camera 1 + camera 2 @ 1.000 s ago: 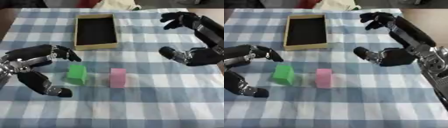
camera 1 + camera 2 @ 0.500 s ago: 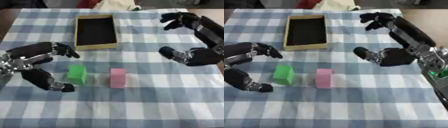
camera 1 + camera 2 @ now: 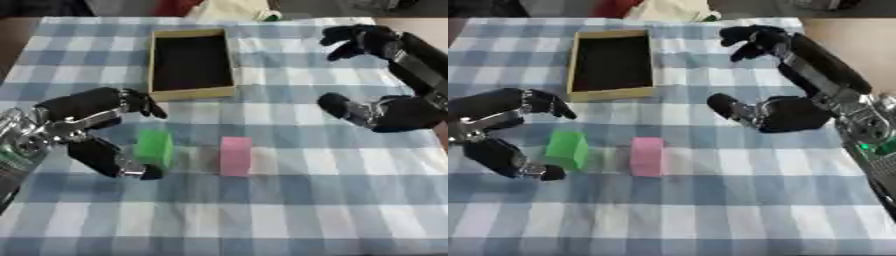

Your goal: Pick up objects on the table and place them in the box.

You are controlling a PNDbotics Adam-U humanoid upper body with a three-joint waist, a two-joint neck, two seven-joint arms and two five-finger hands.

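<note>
A small green block [image 3: 155, 147] is standing upright on the blue-and-white checked tablecloth [image 3: 289, 200], toward the left of the table's middle. The robot's left hand [image 3: 83, 125] is held open around it: the black fingers [image 3: 131, 100] are arching over the space just behind the block, and the thumb [image 3: 122, 165] is reaching in low at the block's near left corner, its tip lying just beside or against the block; whether it is actually touching cannot be told. The hand is spread wide and is pinching nothing.

Just to the right of the green block, with a narrow strip of cloth between them, a small pink block [image 3: 235, 155] is standing upright as well.

Behind both blocks, a shallow rectangular cardboard box with a dark inside [image 3: 154, 75] is lying open on the cloth, its long sides running away from the robot.

On the right side, the robot's right hand [image 3: 785, 112] is hanging above the cloth, well apart from the pink block. Its fingers [image 3: 750, 37] are curving far out toward the back of the table, and its thumb [image 3: 728, 107] is pointing left; the hand is spread and holding nothing.

At the far edge, pale cloth [image 3: 229, 9] is lying beyond the table.
</note>
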